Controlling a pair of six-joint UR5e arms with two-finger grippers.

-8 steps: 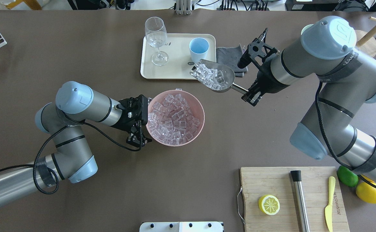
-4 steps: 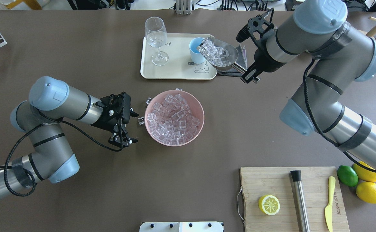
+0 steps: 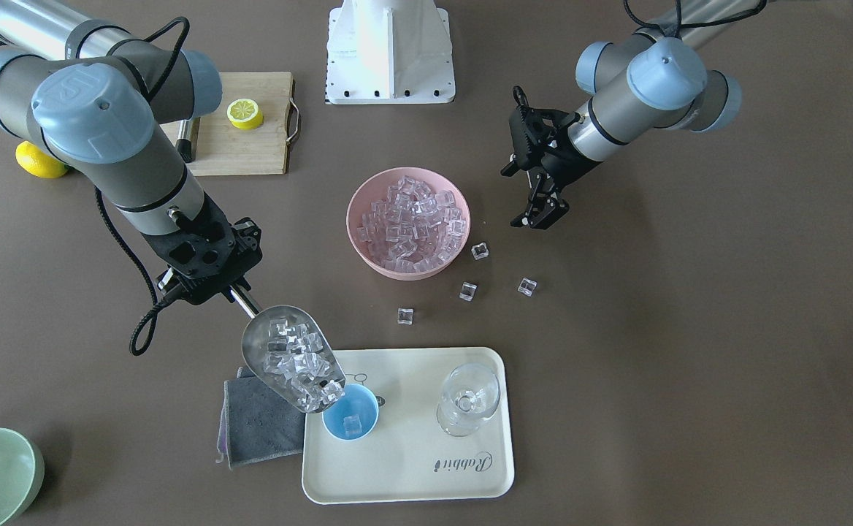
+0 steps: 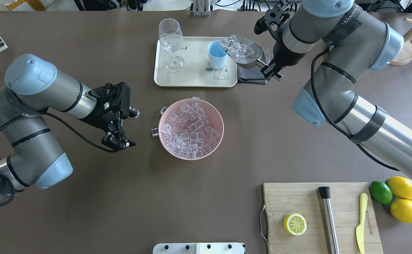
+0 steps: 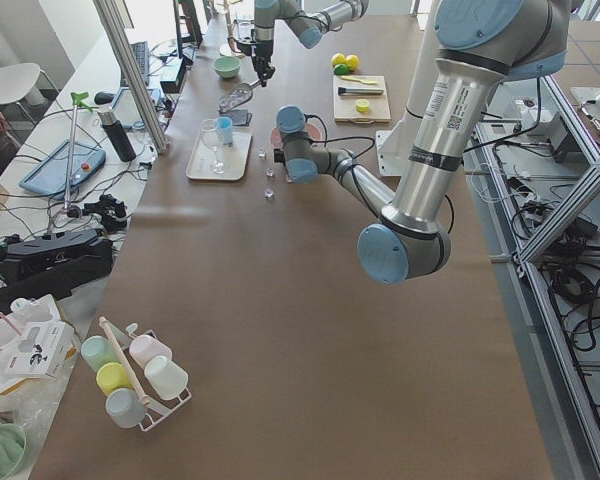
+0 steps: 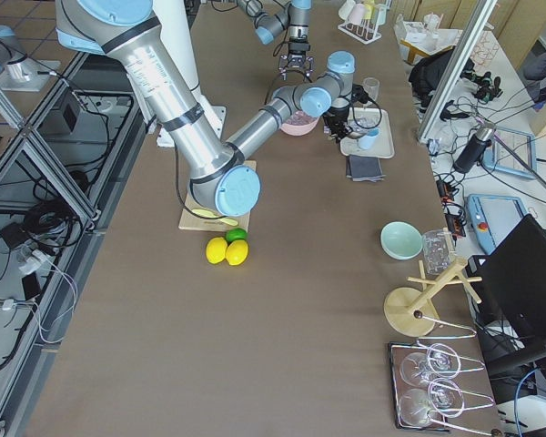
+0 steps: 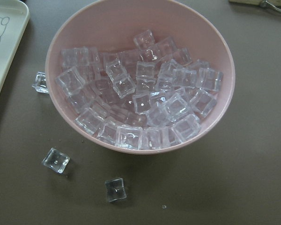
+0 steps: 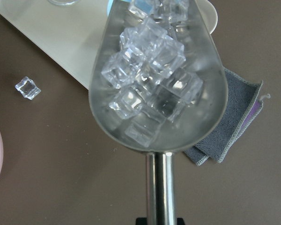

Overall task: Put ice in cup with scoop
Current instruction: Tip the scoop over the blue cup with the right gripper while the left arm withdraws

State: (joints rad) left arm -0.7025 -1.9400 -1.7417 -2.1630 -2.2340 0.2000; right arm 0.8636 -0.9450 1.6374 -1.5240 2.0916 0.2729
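The right gripper (image 3: pixel 211 283), clamped on the scoop (image 3: pixel 291 358) handle, has tipped it over the cup (image 3: pixel 365 403); first ice (image 3: pixel 352 424) lies inside. The left gripper (image 4: pixel 134 128), spread wide, has withdrawn.

The right arm (image 4: pixel 336 67) reaches far forward, elbow bent, with its wrist angled down. The right gripper (image 4: pixel 269 70) is clamped on the handle of the scoop (image 4: pixel 254 58), tipping it. The left arm (image 4: pixel 47 91) is folded back on its own side, forearm roughly level. The left gripper (image 4: pixel 132 128) hovers with its two fingers spread wide.
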